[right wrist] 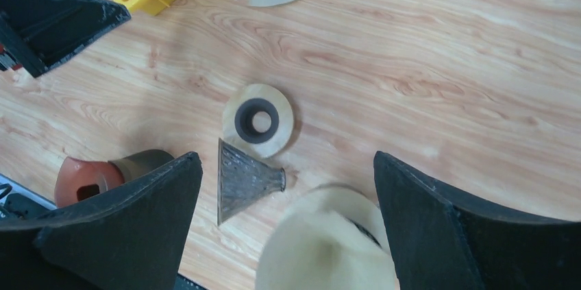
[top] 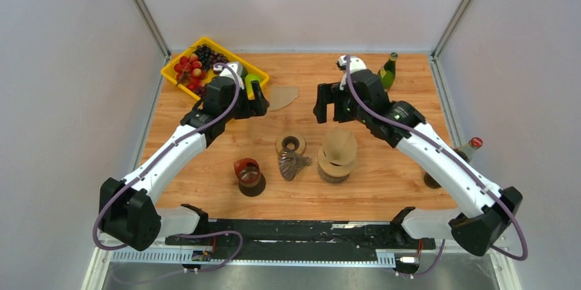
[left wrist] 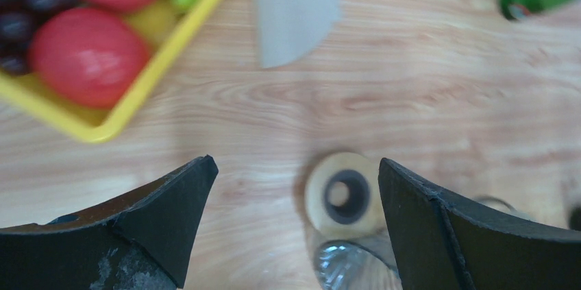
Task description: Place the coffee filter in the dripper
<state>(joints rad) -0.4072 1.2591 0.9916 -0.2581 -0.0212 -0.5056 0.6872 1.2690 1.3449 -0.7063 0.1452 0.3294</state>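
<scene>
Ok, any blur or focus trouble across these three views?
Top external: sharp, evenly lit, soft shadows under objects. Left wrist: soft overall, the red fruit smeared. Right wrist: tabletop crisp, but the coffee filter nearest the lens is out of focus.

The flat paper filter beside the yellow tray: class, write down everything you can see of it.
The flat paper filter is a thin sheet of pale brown paper, fan-shaped: two straight edges meet at a corner and one curved edge joins them. It lies flat and unopened on the wooden table, on the far half, just right of the yellow tray, with a narrow strip of bare wood between them. Nothing rests on it or holds it.
</scene>
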